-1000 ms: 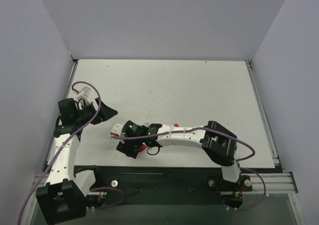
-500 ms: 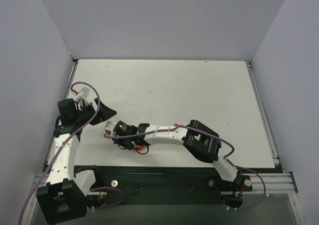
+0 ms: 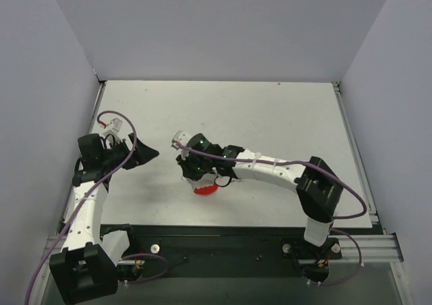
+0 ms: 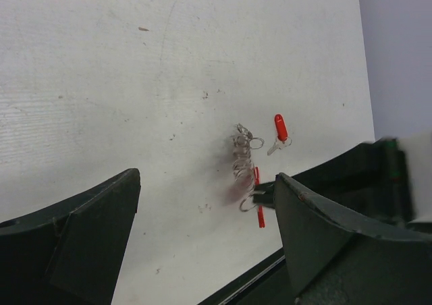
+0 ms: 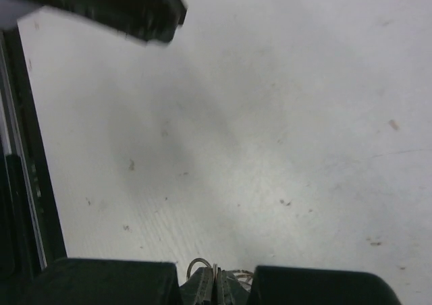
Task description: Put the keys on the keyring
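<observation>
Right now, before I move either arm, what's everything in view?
tiny silver metal key with red plastic head: one, red and silver, on the table beside the chain.
silvery beaded chain keyring with curved red band: one, silver and red, pinched by the right fingers.
flat white table: one, white, beneath everything.
left fingers: two, black, open, apart from the keyring.
right fingers: two, black, shut on the keyring.

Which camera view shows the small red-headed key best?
The left wrist view: the key lies in the open, red head and silver blade distinct. The top and right wrist views do not show it.
</observation>
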`<action>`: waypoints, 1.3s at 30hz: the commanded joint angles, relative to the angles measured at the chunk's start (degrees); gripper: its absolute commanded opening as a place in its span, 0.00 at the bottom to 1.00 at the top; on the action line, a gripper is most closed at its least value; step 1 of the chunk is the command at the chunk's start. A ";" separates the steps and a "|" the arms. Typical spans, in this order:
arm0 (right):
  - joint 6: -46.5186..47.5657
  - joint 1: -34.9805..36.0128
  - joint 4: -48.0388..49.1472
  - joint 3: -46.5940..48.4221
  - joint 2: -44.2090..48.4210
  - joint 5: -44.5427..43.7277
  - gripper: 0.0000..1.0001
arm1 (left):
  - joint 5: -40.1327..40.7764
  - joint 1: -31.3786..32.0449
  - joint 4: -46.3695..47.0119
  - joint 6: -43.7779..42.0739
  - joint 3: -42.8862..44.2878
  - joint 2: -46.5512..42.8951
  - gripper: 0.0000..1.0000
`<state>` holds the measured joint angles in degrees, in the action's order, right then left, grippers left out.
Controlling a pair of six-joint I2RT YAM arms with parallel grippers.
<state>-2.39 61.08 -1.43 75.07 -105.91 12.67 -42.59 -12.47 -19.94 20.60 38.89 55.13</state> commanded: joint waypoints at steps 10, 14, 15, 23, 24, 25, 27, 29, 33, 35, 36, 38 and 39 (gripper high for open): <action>-7.97 -7.99 8.46 -7.82 20.12 8.51 0.00 | -3.81 16.77 21.23 8.55 0.05 -5.74 0.87; -10.52 -10.18 11.53 -10.20 24.51 10.18 0.00 | -8.99 18.27 37.24 17.44 -4.08 -6.18 0.81; -11.05 -10.54 11.80 -10.64 25.13 10.53 0.00 | -9.35 18.62 40.22 18.24 -4.61 -6.18 0.80; -15.97 -12.74 17.85 -15.29 32.86 11.42 0.00 | -9.80 23.71 43.15 20.27 -3.39 -5.21 0.72; -16.58 -13.09 18.65 -15.91 33.48 11.15 0.00 | -9.36 24.42 44.19 21.05 -3.47 -4.95 0.72; -16.94 -13.35 19.44 -16.35 34.70 10.89 0.00 | -8.75 25.81 44.55 21.32 -3.47 -4.51 0.72; -18.17 -13.70 21.20 -17.49 35.94 10.36 0.00 | -7.34 26.70 46.82 22.89 -3.91 -4.07 0.71; -18.96 -13.79 22.26 -18.02 37.35 10.10 0.00 | -6.63 27.41 48.50 23.87 -4.44 -3.19 0.70; -19.40 -13.88 22.70 -18.20 38.41 9.66 0.00 | -6.72 28.99 55.18 27.64 -4.79 -1.35 0.66; -19.49 -13.97 23.05 -18.47 38.85 9.57 0.00 | -6.54 30.30 55.37 27.56 -4.01 -0.29 0.64; -19.75 -13.88 23.23 -18.55 38.93 9.48 0.00 | -6.37 30.83 55.45 27.22 -3.83 0.32 0.64; -19.67 -13.97 23.14 -18.55 39.02 9.22 0.00 | -6.02 32.41 54.93 26.43 -2.87 0.94 0.62; -19.67 -13.97 23.14 -18.55 39.11 9.22 0.00 | -5.93 32.94 54.49 25.99 -2.51 1.55 0.59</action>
<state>-21.17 47.55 16.21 56.66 -68.99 22.06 -49.39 18.33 30.63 46.50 34.06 55.44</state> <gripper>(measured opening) 0.043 0.626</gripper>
